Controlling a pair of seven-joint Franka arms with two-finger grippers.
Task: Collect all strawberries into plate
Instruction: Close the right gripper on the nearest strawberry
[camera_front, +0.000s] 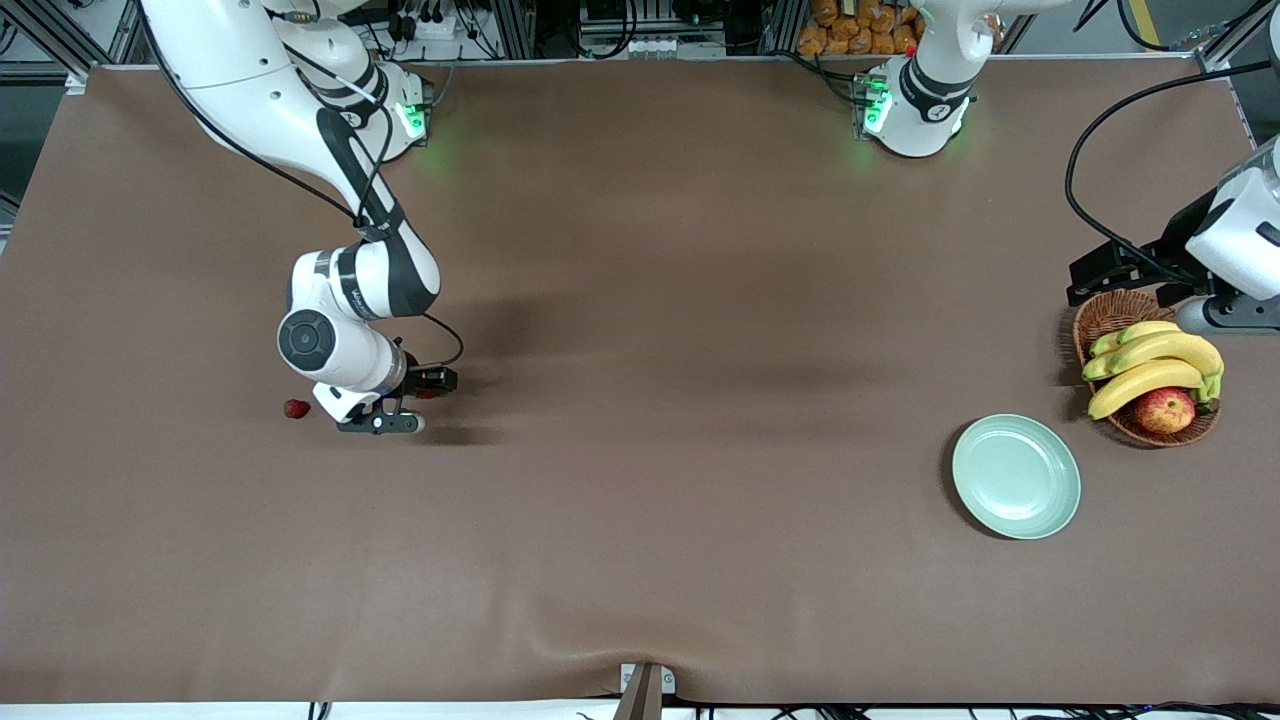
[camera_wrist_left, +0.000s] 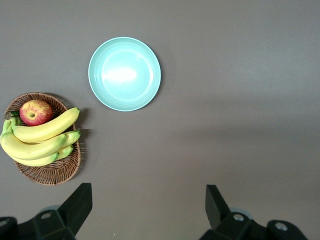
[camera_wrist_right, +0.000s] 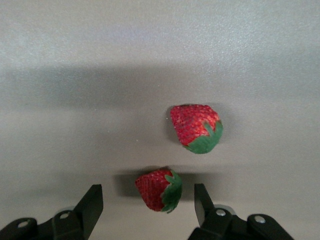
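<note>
My right gripper (camera_front: 382, 421) is low over the table at the right arm's end, open. In the right wrist view it (camera_wrist_right: 147, 205) has a strawberry (camera_wrist_right: 160, 189) lying between its fingers, touching neither. A second strawberry (camera_wrist_right: 196, 127) lies a little past the first. In the front view one strawberry (camera_front: 295, 408) shows beside the right hand; the others are hidden by the arm. The mint-green plate (camera_front: 1016, 476) lies empty at the left arm's end and also shows in the left wrist view (camera_wrist_left: 124, 73). My left gripper (camera_wrist_left: 147, 200) (camera_front: 1205, 312) waits open and empty high by the basket.
A brown wicker basket (camera_front: 1105, 315) with bananas (camera_front: 1150, 365) and a red-yellow apple (camera_front: 1165, 409) stands beside the plate, farther from the front camera. It also shows in the left wrist view (camera_wrist_left: 50, 172). The brown cloth is smooth at its near edge (camera_front: 640, 655).
</note>
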